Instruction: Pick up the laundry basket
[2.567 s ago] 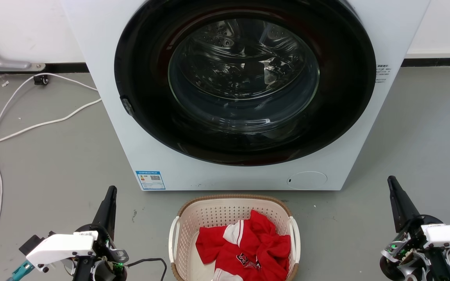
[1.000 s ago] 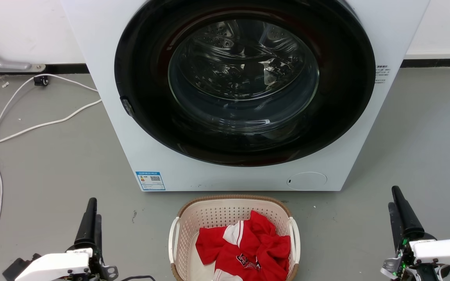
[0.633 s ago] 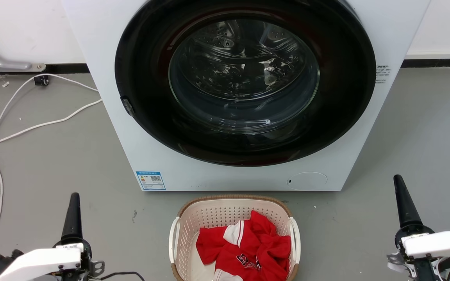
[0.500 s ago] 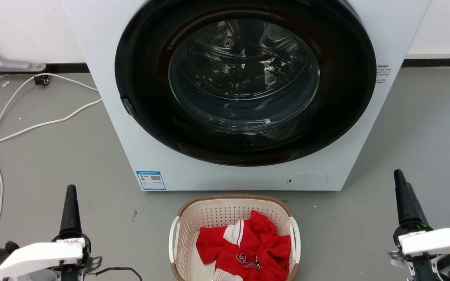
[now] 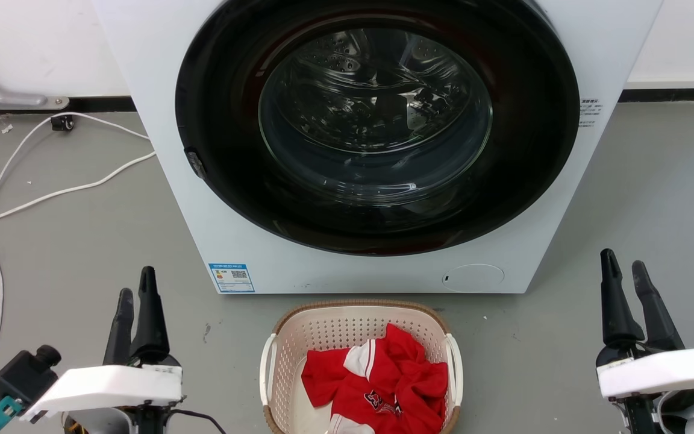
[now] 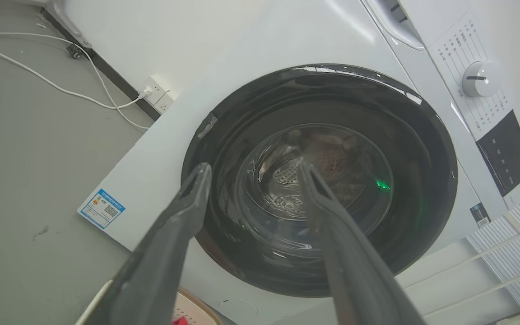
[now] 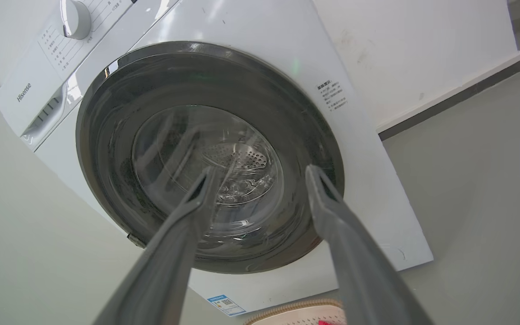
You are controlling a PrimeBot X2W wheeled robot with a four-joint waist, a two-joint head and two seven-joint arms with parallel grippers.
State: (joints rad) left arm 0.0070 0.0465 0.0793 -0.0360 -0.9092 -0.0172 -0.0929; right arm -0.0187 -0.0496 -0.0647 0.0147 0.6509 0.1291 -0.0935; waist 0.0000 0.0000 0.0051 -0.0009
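Cream laundry basket (image 5: pixel 323 331) sits on the floor (image 5: pixel 82 241) between my left end effector (image 5: pixel 137 281) and right end effector (image 5: pixel 622 258), both parted wide, neither touching it.

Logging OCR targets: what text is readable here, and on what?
"Hisense": on the washer's control panel.
Blue sticker low on its front: too small to read.
Print right of the door: too small.
Legends around the dial: too small.
Red garment's emblem: crumpled, unreadable.
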